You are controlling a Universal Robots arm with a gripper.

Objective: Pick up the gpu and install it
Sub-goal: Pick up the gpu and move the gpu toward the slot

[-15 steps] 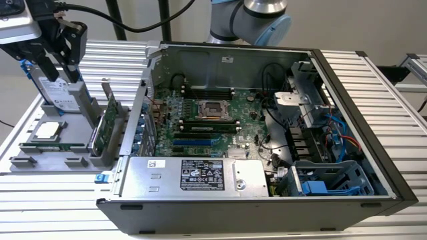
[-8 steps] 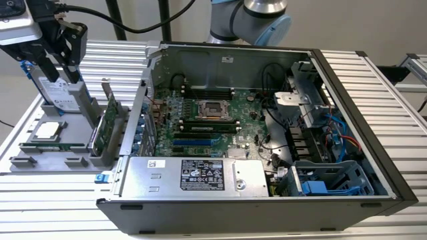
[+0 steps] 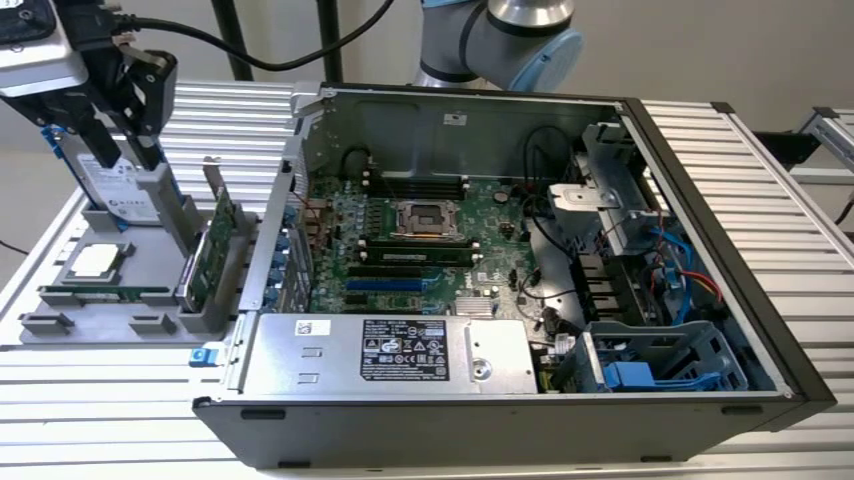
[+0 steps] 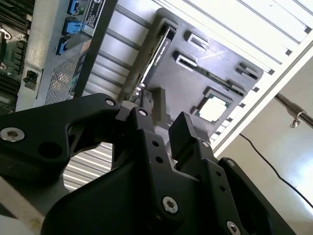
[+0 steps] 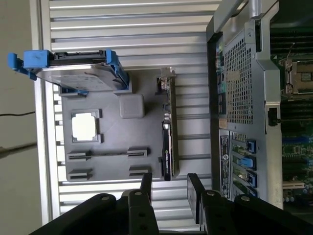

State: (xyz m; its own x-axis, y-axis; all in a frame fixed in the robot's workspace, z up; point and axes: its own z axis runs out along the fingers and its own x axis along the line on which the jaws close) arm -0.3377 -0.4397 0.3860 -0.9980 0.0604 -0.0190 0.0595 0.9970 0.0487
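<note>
the gripper hangs over the grey parts tray at the exterior view's left, its two black fingers spread apart with nothing between them. the gpu is untouched: it stands on its long edge in a slot on the side of the tray nearest the open computer case, green board upright, silver bracket at the far end. in the first wrist view the card shows edge-on, and the gap between the fingers looks roughly in line with it but off its near end. the likeliest trouble, as i judge it, is crowding. the hard drive with its blue frame stands upright in the same tray, and in the exterior view the gripper sits closer to it than to the card, so a finger could clip it. the case wall is just beside the card, leaving the outer finger little room. a grip that closes off-centre, or on the cooler rather than the board, could tilt the card and jam it in its slot. a crooked hold would also spoil the fit into the motherboard.
</note>
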